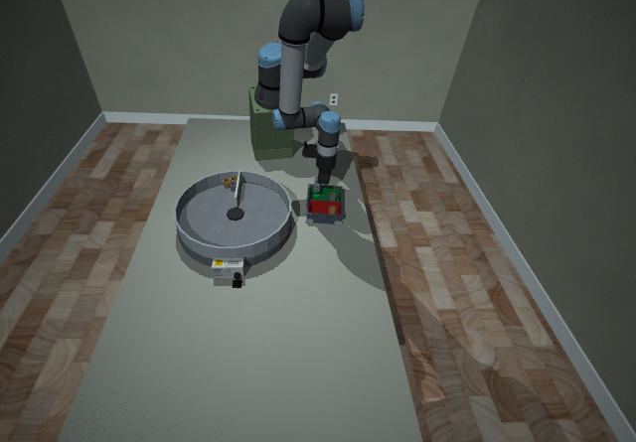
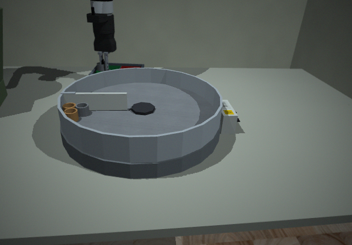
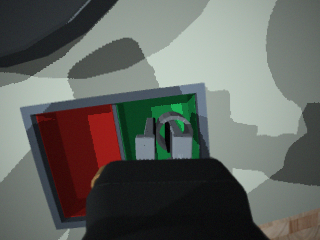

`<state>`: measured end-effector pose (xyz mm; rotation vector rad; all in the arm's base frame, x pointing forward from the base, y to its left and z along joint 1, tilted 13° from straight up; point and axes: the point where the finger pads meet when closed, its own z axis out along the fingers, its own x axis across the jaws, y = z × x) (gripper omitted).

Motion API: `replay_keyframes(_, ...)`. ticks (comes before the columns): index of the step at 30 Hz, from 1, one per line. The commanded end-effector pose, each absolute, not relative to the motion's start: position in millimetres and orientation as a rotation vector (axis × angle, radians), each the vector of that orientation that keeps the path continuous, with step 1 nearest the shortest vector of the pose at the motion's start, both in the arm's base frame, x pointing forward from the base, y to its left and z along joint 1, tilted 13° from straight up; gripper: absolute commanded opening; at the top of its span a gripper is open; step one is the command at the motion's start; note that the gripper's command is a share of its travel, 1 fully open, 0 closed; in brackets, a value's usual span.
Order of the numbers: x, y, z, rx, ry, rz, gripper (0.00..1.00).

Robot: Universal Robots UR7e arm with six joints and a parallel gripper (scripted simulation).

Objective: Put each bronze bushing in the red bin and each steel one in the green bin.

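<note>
My gripper [image 1: 318, 185] [image 2: 104, 68] [image 3: 160, 128] points down, shut on the wall of a steel bushing [image 1: 316, 189] [image 2: 99, 66] [image 3: 174, 115], one finger inside the ring. It is over the green bin [image 1: 337, 190] [image 2: 114, 67] [image 3: 132, 120], low at its back left in the top view. Another steel bushing [image 1: 332, 197] is in the green bin. A bronze bushing [image 1: 332, 210] [image 3: 97, 176] is in the red bin [image 1: 317, 207] [image 3: 75, 165], mostly hidden in the wrist view. Two bronze bushings [image 2: 71, 115] [image 1: 227, 183] and one steel bushing [image 2: 83, 110] stand on the turntable [image 1: 205, 221] [image 2: 170, 103].
A white divider plate [image 1: 238, 186] [image 2: 105, 101] stands beside the turntable bushings. The turntable has a high grey rim [image 1: 231, 249] [image 2: 142, 148] and a dark hub [image 1: 235, 214] [image 2: 143, 108]. A white box [image 1: 228, 268] [image 2: 229, 120] sits at its outer side. The bins share a grey-walled crate [image 3: 43, 108].
</note>
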<state>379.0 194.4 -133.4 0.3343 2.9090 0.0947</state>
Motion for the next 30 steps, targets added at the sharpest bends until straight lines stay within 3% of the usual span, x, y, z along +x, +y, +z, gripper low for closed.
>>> replay_keyframes(1, 379.6, 194.6, -133.8, 0.334, 2.907, 0.096, 0.00)
replay_keyframes(30, 382.3, 195.8, -145.4, 0.334, 2.907, 0.096, 0.00)
